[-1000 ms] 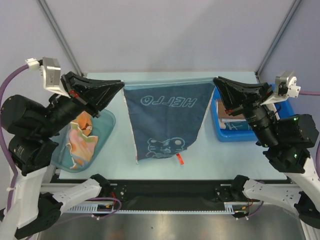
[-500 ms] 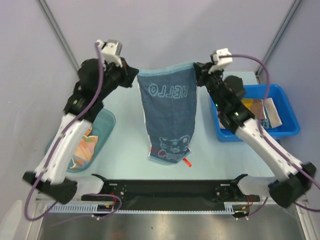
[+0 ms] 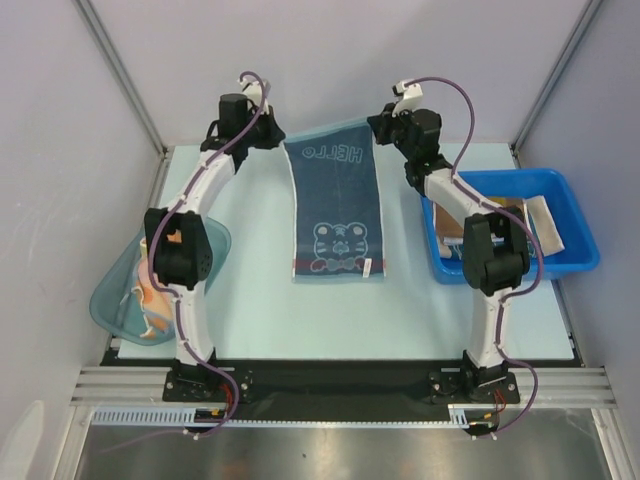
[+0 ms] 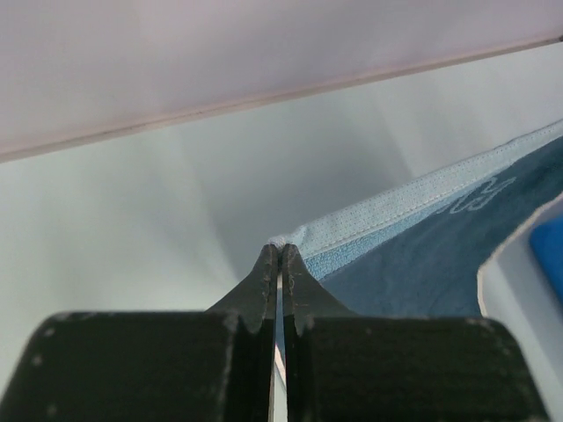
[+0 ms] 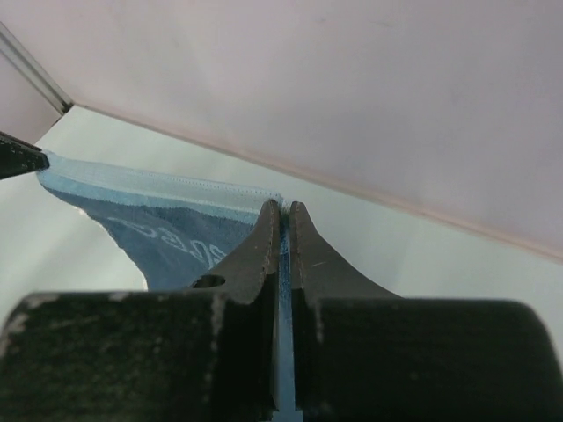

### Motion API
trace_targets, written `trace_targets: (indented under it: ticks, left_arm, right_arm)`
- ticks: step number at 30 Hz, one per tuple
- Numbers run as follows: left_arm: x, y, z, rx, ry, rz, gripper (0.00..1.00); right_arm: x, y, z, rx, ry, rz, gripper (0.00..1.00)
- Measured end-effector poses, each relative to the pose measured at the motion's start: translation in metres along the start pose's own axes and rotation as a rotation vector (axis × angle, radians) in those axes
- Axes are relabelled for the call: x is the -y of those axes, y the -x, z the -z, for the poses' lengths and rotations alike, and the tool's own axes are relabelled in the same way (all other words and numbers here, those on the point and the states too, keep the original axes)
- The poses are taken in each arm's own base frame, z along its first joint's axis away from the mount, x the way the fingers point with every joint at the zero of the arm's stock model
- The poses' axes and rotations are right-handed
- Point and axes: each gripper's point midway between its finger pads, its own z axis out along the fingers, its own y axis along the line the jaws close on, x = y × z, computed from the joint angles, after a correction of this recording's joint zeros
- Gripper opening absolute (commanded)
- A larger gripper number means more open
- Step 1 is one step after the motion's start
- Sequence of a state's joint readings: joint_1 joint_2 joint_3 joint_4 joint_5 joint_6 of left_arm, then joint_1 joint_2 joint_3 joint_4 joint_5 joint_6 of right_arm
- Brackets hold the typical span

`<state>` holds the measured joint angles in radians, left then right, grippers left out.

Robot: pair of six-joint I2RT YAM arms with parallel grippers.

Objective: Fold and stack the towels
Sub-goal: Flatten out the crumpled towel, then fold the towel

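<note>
The teal-blue "HELLO" towel (image 3: 336, 210) has only its front part on the table's middle, its far edge held up in the air, bear print near its front edge. My left gripper (image 3: 275, 138) is shut on its far left corner; the left wrist view shows that corner (image 4: 290, 239) pinched at the fingertips. My right gripper (image 3: 377, 124) is shut on its far right corner, with blue cloth (image 5: 283, 230) between the jaws in the right wrist view. Both arms reach far back toward the rear wall. An orange towel (image 3: 152, 300) lies crumpled in the teal tub. A brown towel (image 3: 507, 212) sits in the blue bin.
The translucent teal tub (image 3: 113, 300) stands at the left front. The blue plastic bin (image 3: 578, 252) stands at the right with cloth in it. The rear wall (image 3: 320, 70) is close behind both grippers.
Both arms have swung away from the camera to the back of the table, carrying the towel's far corners. The towel has gone from hanging high to resting its front part on the table, its far edge still held up.
</note>
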<state>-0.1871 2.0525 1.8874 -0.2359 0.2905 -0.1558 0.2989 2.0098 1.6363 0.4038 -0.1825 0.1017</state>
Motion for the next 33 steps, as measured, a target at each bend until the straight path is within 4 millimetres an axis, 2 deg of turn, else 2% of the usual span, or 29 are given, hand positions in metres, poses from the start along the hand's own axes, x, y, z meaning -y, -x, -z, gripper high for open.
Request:
trace_targets:
  ticks: [3, 7, 12, 15, 17, 20, 23, 26, 30, 33]
  left_arm:
    - [-0.01, 0.002, -0.012, 0.01, -0.012, 0.002, 0.0]
    - [-0.013, 0.009, -0.015, 0.033, -0.03, -0.024, 0.0]
    - [-0.009, 0.012, -0.014, 0.034, -0.064, -0.059, 0.0]
    - [-0.006, 0.002, -0.014, 0.016, -0.088, -0.068, 0.0]
    - [-0.005, -0.015, -0.01, -0.022, -0.097, -0.062, 0.0]
    - [-0.001, -0.052, 0.002, -0.099, -0.109, -0.043, 0.0]
    - [0.006, -0.078, 0.016, -0.156, -0.128, -0.026, 0.0]
    - [0.019, -0.091, 0.032, -0.19, -0.151, -0.024, 0.0]
    - [0.039, -0.101, 0.056, -0.204, -0.188, -0.029, 0.0]
    - [0.052, -0.109, 0.071, -0.212, -0.214, -0.033, 0.0]
  right_arm:
    - [0.003, -0.009, -0.013, 0.014, 0.039, -0.002, 0.0]
    - [0.002, -0.017, -0.023, 0.036, 0.075, 0.01, 0.0]
    - [0.001, -0.027, -0.023, 0.023, 0.11, 0.011, 0.0]
    - [0.002, -0.039, -0.017, -0.011, 0.114, 0.003, 0.0]
    - [0.004, -0.056, -0.007, -0.071, 0.105, -0.014, 0.0]
    - [0.004, -0.077, 0.014, -0.156, 0.094, -0.038, 0.0]
    - [-0.001, -0.087, 0.045, -0.217, 0.084, -0.059, 0.0]
    - [-0.009, -0.082, 0.069, -0.243, 0.081, -0.065, 0.0]
    - [-0.019, -0.065, 0.1, -0.228, 0.082, -0.077, 0.0]
    - [-0.025, -0.064, 0.121, -0.231, 0.08, -0.099, 0.0]
